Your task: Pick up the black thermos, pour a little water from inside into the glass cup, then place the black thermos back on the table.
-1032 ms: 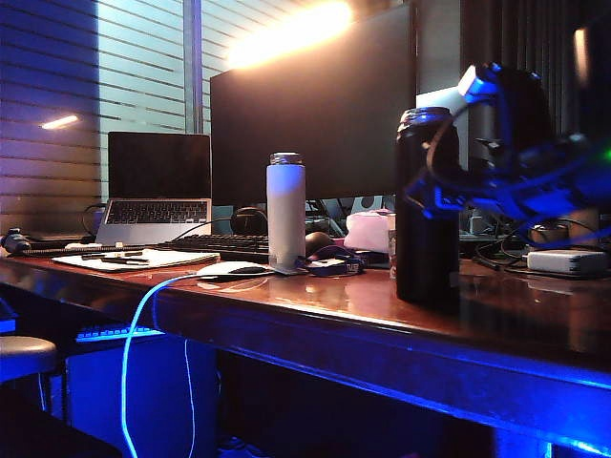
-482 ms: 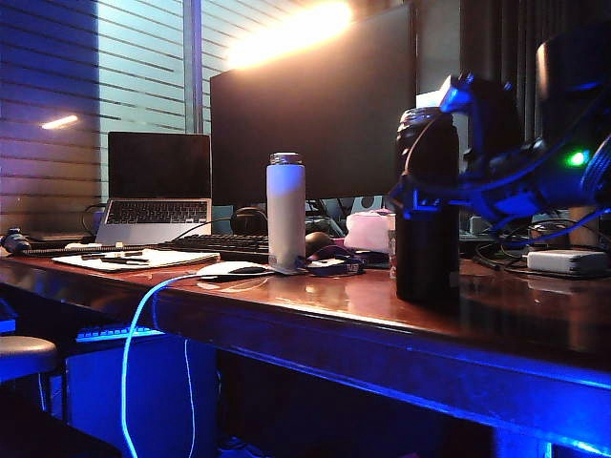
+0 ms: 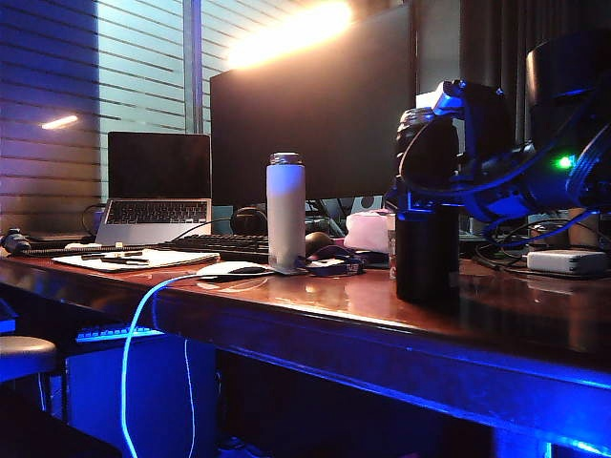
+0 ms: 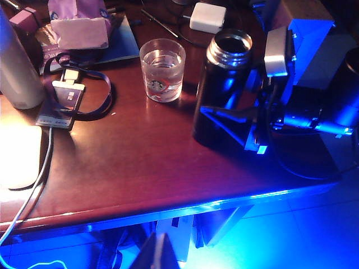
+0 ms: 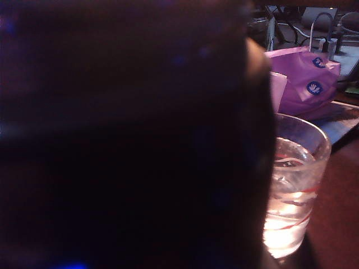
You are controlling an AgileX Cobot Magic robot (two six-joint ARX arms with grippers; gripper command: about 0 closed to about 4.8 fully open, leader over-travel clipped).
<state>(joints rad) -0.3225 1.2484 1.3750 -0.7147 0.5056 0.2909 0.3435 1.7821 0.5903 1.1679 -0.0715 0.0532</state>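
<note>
We see the tall matte black thermos with a shiny metal rim [image 3: 426, 215] standing upright and uncapped on the glossy reddish-brown wooden counter [image 3: 315, 301], toward the right of the exterior view. The right claw [image 4: 247, 126] reaches in from about three o'clock and straddles the thermos at mid-height, its fingers [image 4: 221, 112] spread wide on either side of the body; we cannot tell whether they touch the wall. In the right wrist view the thermos [image 5: 129, 134] fills nearly the whole picture as a dark blur, so the claw itself does not show there. The short clear glass cup with a red print on its side [image 4: 162, 70] stands just beside the thermos, at about ten o'clock from it in the left wrist view, upright, apart from it, and holding some water. The left claw's closed fingertips show at the bottom edge of the left wrist view; its wrist camera looks down on the counter from above the front edge. Farther from the thermos, at about nine o'clock in the exterior view, a slim white bottle with a silver cap [image 3: 285, 210] stands upright. A purple tissue pack [image 4: 78, 22] lies behind the cup, a white power adapter [image 4: 207, 15] sits near the back edge, and a badge on a dark lanyard [image 4: 61, 103] lies flat near the white bottle.
</note>
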